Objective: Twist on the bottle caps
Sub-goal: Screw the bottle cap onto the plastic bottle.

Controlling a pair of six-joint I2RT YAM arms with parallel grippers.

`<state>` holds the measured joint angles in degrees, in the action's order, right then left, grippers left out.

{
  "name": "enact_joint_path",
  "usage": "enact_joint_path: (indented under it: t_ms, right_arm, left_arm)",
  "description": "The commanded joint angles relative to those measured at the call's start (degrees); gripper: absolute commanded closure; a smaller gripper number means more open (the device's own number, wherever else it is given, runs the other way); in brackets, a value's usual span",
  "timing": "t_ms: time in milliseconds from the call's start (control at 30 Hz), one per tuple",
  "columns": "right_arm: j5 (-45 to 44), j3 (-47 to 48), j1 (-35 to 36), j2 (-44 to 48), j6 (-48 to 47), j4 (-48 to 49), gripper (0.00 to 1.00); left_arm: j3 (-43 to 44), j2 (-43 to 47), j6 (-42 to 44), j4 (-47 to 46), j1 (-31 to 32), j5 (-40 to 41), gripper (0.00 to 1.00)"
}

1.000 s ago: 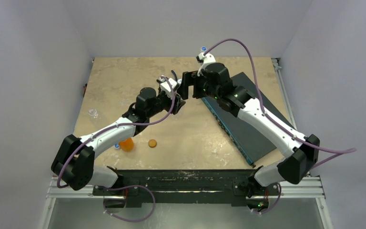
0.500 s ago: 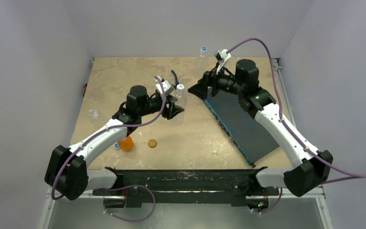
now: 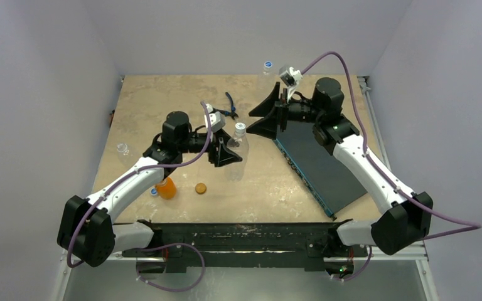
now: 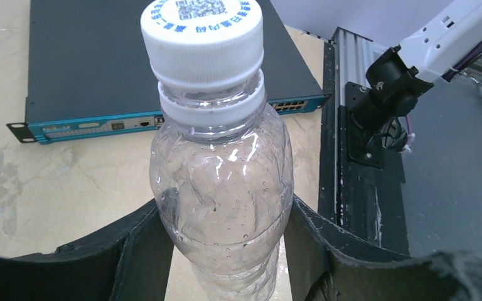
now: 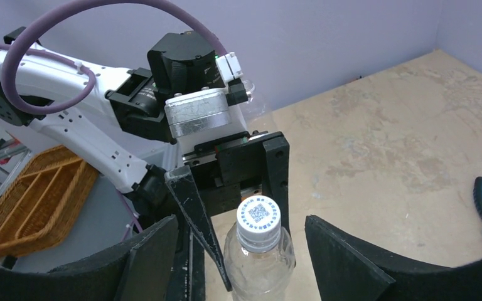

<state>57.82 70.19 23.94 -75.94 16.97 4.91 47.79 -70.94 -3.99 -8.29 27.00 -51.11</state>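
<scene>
A clear bottle with a white, blue-printed cap on its neck is held upright above mid-table, with my left gripper shut on its body. In the top view this bottle sits just left of my right gripper, which is open. In the right wrist view the cap sits ahead of and between the spread right fingers, untouched. A squat orange bottle, a flat orange-brown cap and a blue cap lie near the front left.
A dark network switch lies diagonally on the right. Blue-handled pliers lie behind the grippers. A small clear bottle stands by the left edge, another blue-capped one at the back wall. A wicker basket sits off-table.
My right gripper has risen, its jaws a little narrower. My left gripper has carried the capped bottle toward the near side.
</scene>
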Motion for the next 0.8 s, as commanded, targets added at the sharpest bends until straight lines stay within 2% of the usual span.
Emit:
enact_joint_path:
  t_ms: [0,467,767]
  right_arm:
    - [2.96,0.03,0.09,-0.79,1.46,4.52,0.23]
    - [0.51,1.58,3.00,-4.16,1.14,3.94,0.28]
    - [-0.42,1.74,4.38,-4.70,0.87,3.76,0.36]
  left_arm:
    - [2.02,1.43,-1.19,-1.53,-0.37,-4.76,1.00]
    - [2.04,1.18,-1.79,-1.91,-0.37,-5.40,1.00]
    - [2.04,0.72,-1.81,-2.09,-0.37,-5.45,1.00]
